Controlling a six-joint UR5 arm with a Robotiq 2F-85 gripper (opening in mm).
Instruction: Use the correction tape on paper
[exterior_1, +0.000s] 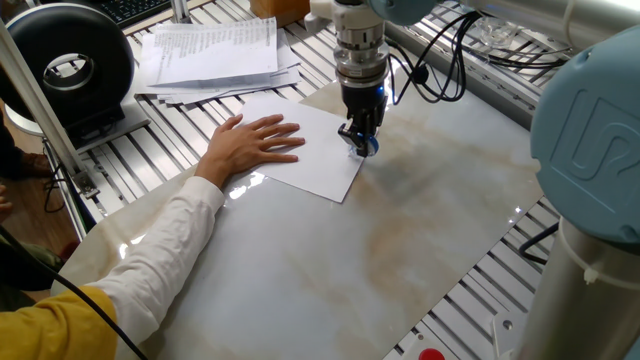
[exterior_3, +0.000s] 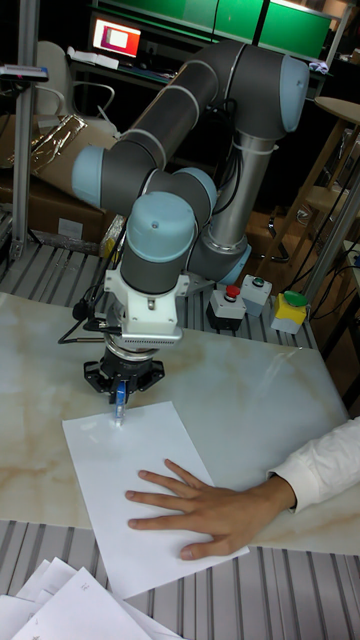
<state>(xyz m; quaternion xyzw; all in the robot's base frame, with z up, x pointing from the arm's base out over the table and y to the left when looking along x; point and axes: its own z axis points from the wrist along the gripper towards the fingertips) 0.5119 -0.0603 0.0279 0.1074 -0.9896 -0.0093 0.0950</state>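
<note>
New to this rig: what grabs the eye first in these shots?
The grey and light-blue robot arm, its gripper pressing a small blue and clear plastic correction tape dispenser onto the far edge of a plain white sheet of paper. Next, a person's bare hand lying flat on that sheet, on the marbled tabletop.

marble-look tabletop (exterior_1: 330, 270) on slatted metal frame (exterior_1: 150, 150); lit monitor (exterior_3: 117, 38) in dim room behind.

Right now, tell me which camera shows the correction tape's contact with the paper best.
The fixed view: the correction tape in the gripper meets the paper near its far edge, seen from the side. The tall fixed view shows only a thin blue sliver head-on under the gripper.
</note>
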